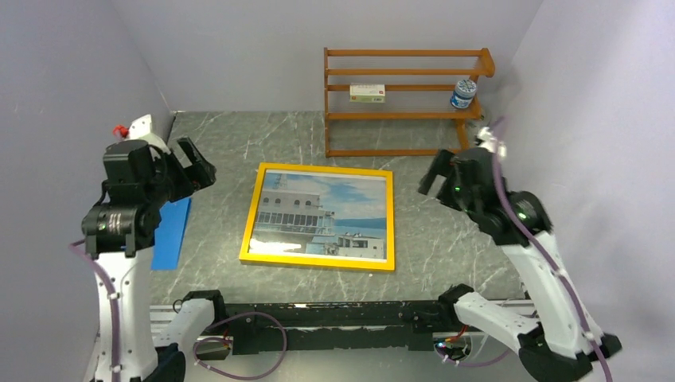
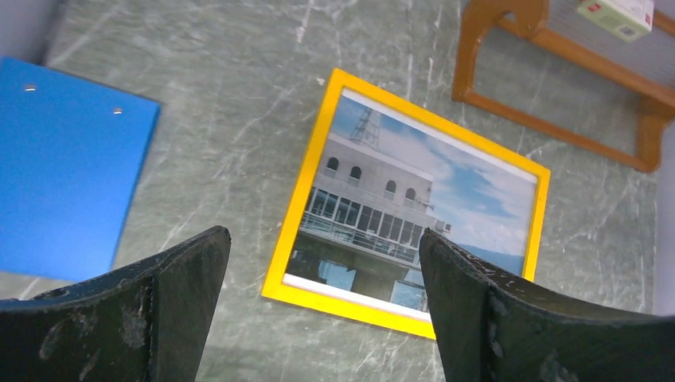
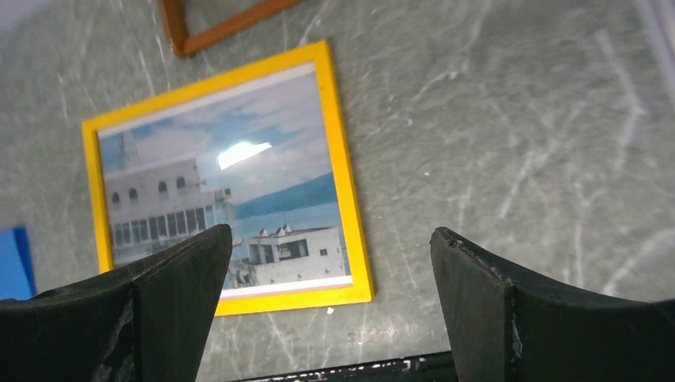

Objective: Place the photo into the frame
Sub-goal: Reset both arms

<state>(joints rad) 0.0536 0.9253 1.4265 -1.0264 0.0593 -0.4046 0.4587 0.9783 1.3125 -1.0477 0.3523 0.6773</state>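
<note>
Photo [image 1: 322, 211] lies face up inside the frame [image 1: 318, 262], central on the worktop [image 1: 446, 239], long axis left to right. Left tool [image 1: 197, 163] and right tool [image 1: 436, 177] hang raised either side, both open and empty; right looks slightly nearer.

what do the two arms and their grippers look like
The left arm and right arm have white links and black joint housings, each trailed by a lilac cable. The left gripper and right gripper are black; their fingers are broad matte wedges, scuffed with pale wear. Small green lights glow on the right arm.
</note>
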